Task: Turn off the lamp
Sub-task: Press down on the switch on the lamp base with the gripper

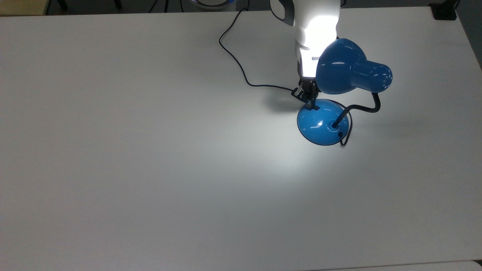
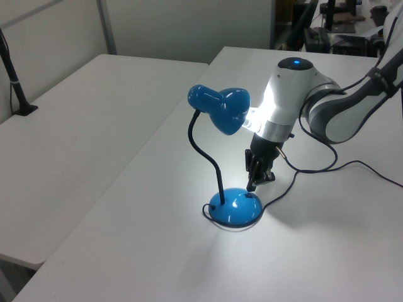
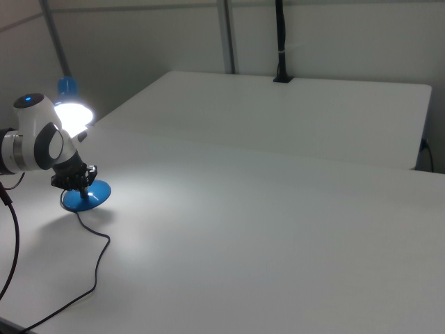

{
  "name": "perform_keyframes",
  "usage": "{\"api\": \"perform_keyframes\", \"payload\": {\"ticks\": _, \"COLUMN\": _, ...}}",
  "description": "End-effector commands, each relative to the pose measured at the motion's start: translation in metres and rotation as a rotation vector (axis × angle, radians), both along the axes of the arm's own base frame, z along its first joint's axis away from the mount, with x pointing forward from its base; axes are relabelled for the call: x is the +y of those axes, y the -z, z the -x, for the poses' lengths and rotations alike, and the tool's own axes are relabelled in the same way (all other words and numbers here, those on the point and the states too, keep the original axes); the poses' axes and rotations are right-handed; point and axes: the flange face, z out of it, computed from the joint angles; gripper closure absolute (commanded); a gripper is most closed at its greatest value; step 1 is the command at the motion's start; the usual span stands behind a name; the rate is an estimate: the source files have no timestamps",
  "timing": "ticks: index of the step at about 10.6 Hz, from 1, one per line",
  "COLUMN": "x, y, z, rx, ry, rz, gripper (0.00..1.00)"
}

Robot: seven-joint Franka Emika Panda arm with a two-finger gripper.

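so lamp (image 1: 350,73) lit on white table (image 1: 150,169), gripper (image 1: 311,105) tip at its blue base (image 1: 320,124) by switch, fingers look pinched together, nothing held

The arm (image 2: 327,113) is glossy white, built of rounded, bulbous segments with darker grey bands at the joints. A small blue light (image 2: 296,62) glows on top of the last rounded joint; it shows too in the right view (image 3: 26,99). The wrist narrows to a white cylinder ringed by a thin silvery collar. Below it sits the hand (image 2: 254,182), black and angular, with small pale metal parts near its fingers in the top view (image 1: 311,103). A thin black cable (image 2: 318,165) loops beneath the wrist.
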Motion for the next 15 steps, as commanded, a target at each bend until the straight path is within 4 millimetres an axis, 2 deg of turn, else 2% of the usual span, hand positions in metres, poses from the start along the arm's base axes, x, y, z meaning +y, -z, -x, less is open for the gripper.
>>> {"api": "perform_keyframes", "payload": {"ticks": 1, "x": 0.005, "y": -0.002, "z": 0.003, "rx": -0.022, "ry": -0.022, "rz": -0.010, "gripper": 1.00}}
{"api": "perform_keyframes", "payload": {"ticks": 8, "x": 0.006, "y": 0.015, "z": 0.005, "rx": 0.007, "ry": -0.018, "rz": -0.003, "gripper": 1.00}}
{"api": "perform_keyframes", "payload": {"ticks": 10, "x": 0.002, "y": 0.021, "z": 0.010, "rx": 0.041, "ry": -0.010, "rz": 0.015, "gripper": 1.00}}
{"api": "perform_keyframes", "payload": {"ticks": 11, "x": -0.002, "y": 0.020, "z": 0.014, "rx": 0.089, "ry": -0.002, "rz": 0.042, "gripper": 1.00}}
{"api": "perform_keyframes", "payload": {"ticks": 15, "x": -0.048, "y": -0.013, "z": 0.014, "rx": 0.216, "ry": 0.186, "rz": 0.107, "gripper": 1.00}}
